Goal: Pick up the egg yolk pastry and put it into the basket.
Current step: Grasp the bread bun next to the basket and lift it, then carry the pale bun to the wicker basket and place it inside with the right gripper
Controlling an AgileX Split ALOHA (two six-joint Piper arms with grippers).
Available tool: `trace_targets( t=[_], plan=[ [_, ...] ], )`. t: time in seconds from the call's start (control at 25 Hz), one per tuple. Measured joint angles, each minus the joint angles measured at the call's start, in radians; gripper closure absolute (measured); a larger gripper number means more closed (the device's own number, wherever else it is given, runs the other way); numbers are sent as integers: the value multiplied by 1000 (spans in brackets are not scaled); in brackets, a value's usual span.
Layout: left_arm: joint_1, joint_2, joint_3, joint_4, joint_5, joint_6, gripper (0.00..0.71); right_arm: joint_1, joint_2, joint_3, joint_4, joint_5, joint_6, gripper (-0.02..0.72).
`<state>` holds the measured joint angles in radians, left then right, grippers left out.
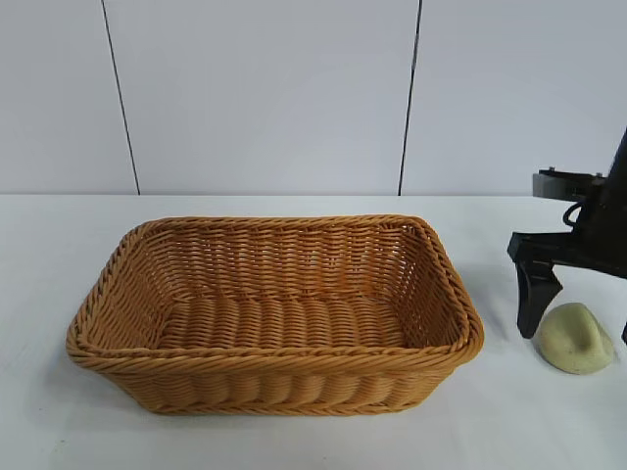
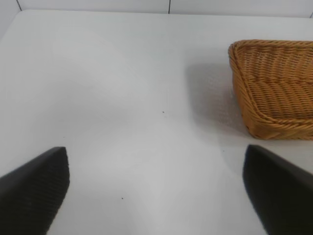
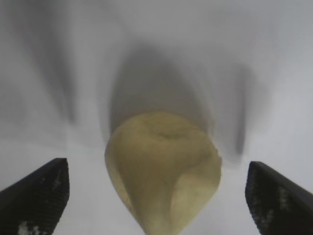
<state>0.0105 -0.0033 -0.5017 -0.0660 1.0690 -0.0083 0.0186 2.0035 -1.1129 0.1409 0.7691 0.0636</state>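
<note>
Right gripper (image 1: 578, 328) is at the right edge of the exterior view, lowered to the table (image 1: 39, 294) over the egg yolk pastry (image 1: 575, 339). Only one black finger (image 1: 537, 294) shows clearly there, standing just beside the pastry on its basket side; the other finger is mostly cut off by the frame edge. In the right wrist view the right gripper (image 3: 156, 196) is spread wide, fingertips (image 3: 36, 196) far apart at both sides, with the pastry (image 3: 164, 169) sitting between them. White table shows on each side of the pastry, so neither pad touches it. Nothing is grasped.

Pastry is a pale yellow-cream lump with a slight dent on top, resting on the table to the right of the basket (image 1: 274, 367), near it but apart, outside the rim.

Basket is orange-tan wicker, rectangular, in the middle of the table, with nothing seen inside.

Left gripper (image 2: 156, 191) is only seen in its own wrist view: fingers (image 2: 34, 186) wide apart, holding nothing, above bare table, with a corner of the basket (image 2: 274, 88) farther off. The left arm does not show in the exterior view.
</note>
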Motion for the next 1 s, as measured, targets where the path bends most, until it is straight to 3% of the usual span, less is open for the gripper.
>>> trace_targets(
  t=[0.08, 0.28, 0.36, 0.52, 1.0],
  plan=[
    [0, 0, 0, 0, 0, 1, 18, 0, 6, 0, 0, -1, 0, 76],
    [0, 0, 0, 0, 0, 1, 18, 0, 6, 0, 0, 5, 1, 397],
    [0, 0, 0, 0, 0, 1, 18, 0, 6, -2, 0, 14, 1, 472],
    [0, 0, 0, 0, 0, 1, 18, 0, -23, -36, 0, 61, 1, 514],
    [0, 0, 0, 0, 0, 1, 18, 1, -164, -409, 2, 383, -3, 522]
  ],
)
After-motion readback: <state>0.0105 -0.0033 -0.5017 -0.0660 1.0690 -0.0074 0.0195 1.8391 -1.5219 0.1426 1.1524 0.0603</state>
